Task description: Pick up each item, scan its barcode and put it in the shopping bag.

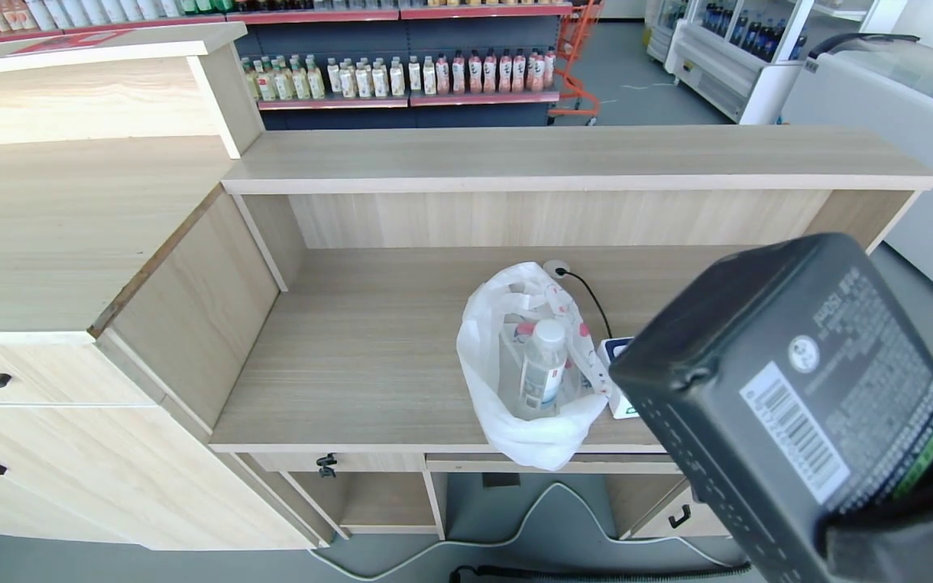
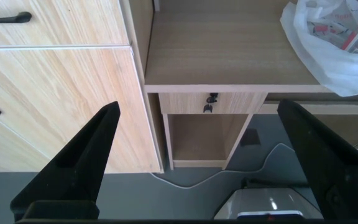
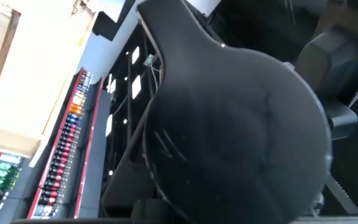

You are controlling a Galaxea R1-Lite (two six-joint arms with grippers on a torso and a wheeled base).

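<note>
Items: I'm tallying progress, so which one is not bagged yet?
The dark pack with the barcode label, up in the air at the right. The bottle already stands inside the bag.

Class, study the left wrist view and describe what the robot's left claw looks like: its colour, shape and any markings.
The left claw has two matte black fingers. Each is a broad, flat wedge with straight edges, wide at its base and narrowing to a blunt tip. Their surfaces are plain: no markings, labels or cables are visible on them.
</note>
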